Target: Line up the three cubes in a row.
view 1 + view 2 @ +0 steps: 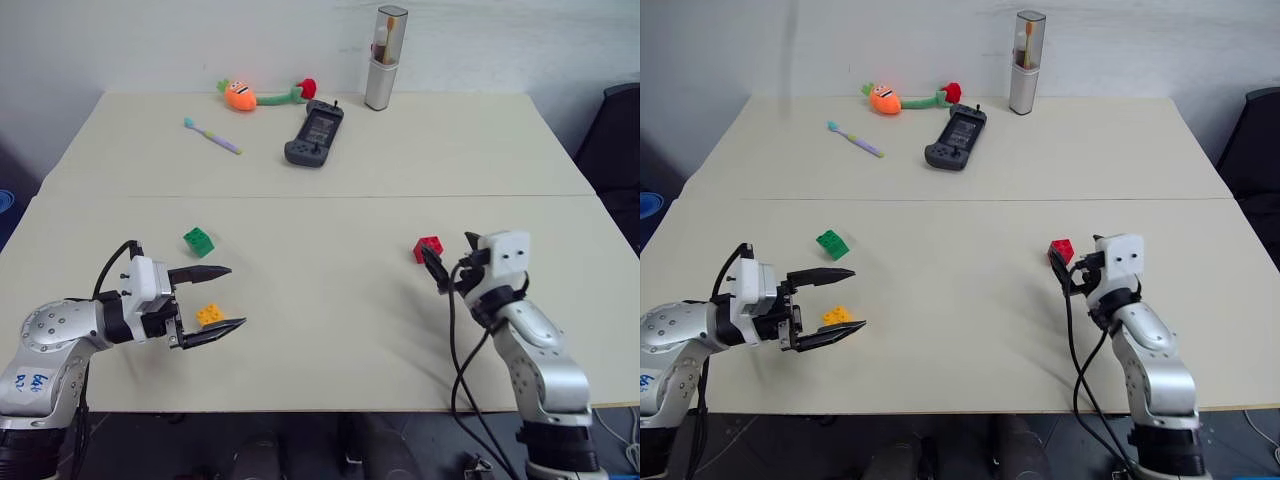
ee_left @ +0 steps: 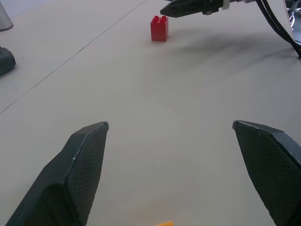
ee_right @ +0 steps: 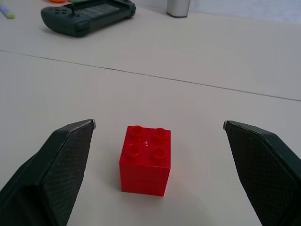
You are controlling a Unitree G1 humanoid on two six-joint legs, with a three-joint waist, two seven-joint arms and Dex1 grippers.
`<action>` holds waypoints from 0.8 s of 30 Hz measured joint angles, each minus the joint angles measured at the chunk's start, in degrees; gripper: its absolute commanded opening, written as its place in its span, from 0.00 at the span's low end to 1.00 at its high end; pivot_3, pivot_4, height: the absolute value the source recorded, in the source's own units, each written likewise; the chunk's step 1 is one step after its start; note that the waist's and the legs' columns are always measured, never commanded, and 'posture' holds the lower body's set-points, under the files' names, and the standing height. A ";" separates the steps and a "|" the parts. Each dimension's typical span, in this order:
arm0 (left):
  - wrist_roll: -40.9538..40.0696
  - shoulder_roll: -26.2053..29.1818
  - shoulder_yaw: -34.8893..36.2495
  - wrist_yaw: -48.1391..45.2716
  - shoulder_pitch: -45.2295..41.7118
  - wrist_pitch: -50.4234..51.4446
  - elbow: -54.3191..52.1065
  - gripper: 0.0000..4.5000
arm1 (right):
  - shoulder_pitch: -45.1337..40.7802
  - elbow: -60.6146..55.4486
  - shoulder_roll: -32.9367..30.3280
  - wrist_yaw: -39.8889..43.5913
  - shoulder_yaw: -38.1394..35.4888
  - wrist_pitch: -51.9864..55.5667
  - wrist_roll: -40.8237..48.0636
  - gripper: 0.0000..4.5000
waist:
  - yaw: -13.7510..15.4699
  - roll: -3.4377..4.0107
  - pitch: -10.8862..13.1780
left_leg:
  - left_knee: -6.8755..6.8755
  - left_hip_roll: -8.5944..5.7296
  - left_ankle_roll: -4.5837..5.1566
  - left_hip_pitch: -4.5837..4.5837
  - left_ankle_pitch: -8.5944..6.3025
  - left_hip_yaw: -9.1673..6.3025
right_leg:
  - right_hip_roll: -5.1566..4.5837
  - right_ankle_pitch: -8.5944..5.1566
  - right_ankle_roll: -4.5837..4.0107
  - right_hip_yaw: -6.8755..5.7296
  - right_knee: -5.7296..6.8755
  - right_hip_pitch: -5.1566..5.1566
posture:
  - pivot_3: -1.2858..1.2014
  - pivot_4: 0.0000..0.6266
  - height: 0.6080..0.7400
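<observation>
while the right gripper [image 3: 159, 125] is gaping wide, the red cube [image 3: 145, 160] is sitting between its fingers at 12 o'clock, ungrasped, on the beige table [image 1: 330, 300] by a white wall [image 1: 200, 40].

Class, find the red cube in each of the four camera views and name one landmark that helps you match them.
Left eye view: red cube right of centre, just ahead of the right gripper.
Right eye view: same place.
Left wrist view: near the top, just right of centre.
Right wrist view: centre, low, between the open fingers.
Shared landmark: the table seam, running behind the cube.
</observation>
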 measured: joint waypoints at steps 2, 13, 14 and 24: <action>0.11 -0.03 0.00 0.23 0.00 -0.01 -0.02 0.99 | -1.00 2.15 0.04 -0.10 0.00 0.09 -0.43 1.00 | 0.07 0.00 0.00 | -0.01 0.01 0.00 0.00 0.00 0.00 | 0.01 0.00 0.00 0.00 -0.01 0.00 | 0.52 0.24 1.00; 0.55 -1.44 0.00 1.22 0.71 -0.29 -0.26 1.00 | -4.03 9.84 1.26 4.19 1.97 -2.44 -0.87 0.56 | -0.72 0.00 0.00 | -0.01 0.02 0.04 0.02 0.00 0.00 | 0.01 0.01 0.01 0.00 0.05 0.00 | 0.52 0.24 1.00; 0.63 -1.44 0.00 1.31 0.75 -0.31 -0.26 1.00 | -4.27 9.84 1.26 4.66 1.92 -2.70 -0.74 0.49 | -0.74 0.00 0.00 | -0.02 0.02 0.04 0.02 0.00 0.00 | 0.01 0.01 0.01 0.00 0.05 0.00 | 0.52 0.24 1.00; 1.27 -1.34 0.00 1.13 1.21 -0.32 -0.30 1.00 | -1.77 4.80 -16.95 46.93 9.96 -11.33 7.37 0.32 | -0.35 -0.01 0.06 | 0.05 0.04 0.39 0.01 -0.21 0.00 | 0.03 0.06 0.15 -0.09 -0.19 0.12 | 0.52 0.24 1.00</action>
